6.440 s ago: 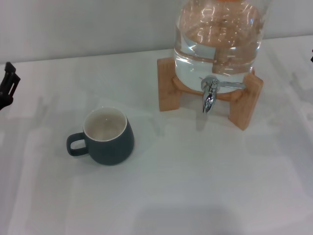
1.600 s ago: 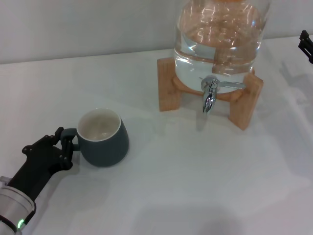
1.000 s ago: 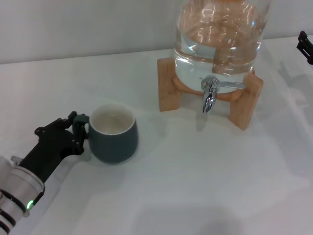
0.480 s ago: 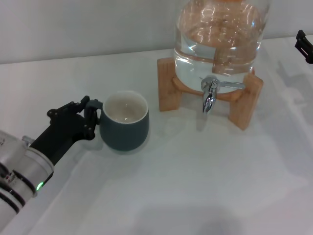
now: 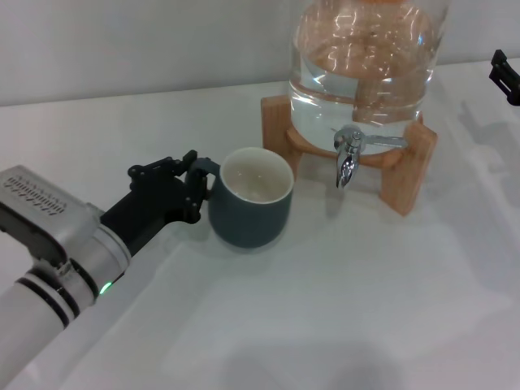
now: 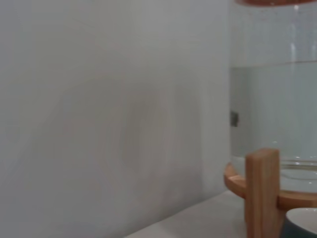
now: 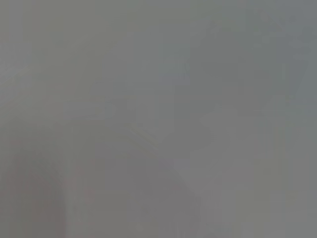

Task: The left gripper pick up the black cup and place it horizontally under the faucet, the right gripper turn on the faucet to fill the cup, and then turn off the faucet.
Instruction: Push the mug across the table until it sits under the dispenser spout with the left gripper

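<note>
The black cup [image 5: 250,205], dark slate with a cream inside, stands upright left of the faucet [image 5: 348,154]. My left gripper [image 5: 197,185] is shut on the cup's loop handle, its white and grey arm reaching in from the lower left. The chrome faucet points down from the water jar, its lever out to the right. The cup's rim also shows in the left wrist view [image 6: 303,220]. Only the tip of my right gripper [image 5: 505,76] shows at the far right edge, well away from the faucet.
A large clear water jar [image 5: 366,65] sits on a wooden stand [image 5: 406,175] at the back of the white table [image 5: 325,309]. The stand's leg [image 6: 261,191] and the jar [image 6: 275,109] show in the left wrist view. The right wrist view shows only grey.
My left gripper came in from the left, took the cup by its handle and has been moving it right and back toward the faucet. The right gripper has barely moved.
</note>
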{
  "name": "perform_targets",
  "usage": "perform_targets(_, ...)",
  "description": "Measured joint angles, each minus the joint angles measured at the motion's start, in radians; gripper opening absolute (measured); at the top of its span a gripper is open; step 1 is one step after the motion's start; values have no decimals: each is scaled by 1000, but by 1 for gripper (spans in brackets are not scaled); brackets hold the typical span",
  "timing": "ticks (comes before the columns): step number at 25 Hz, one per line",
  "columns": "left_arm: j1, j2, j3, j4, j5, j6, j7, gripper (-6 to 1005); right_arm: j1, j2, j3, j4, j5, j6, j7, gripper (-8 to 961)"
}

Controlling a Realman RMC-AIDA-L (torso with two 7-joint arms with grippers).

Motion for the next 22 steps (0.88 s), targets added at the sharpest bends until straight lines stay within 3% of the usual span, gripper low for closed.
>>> perform_targets(22, -60, -14, 2, 118, 40, -160, -2, 162, 8, 3, 0, 0, -1, 15, 0, 840)
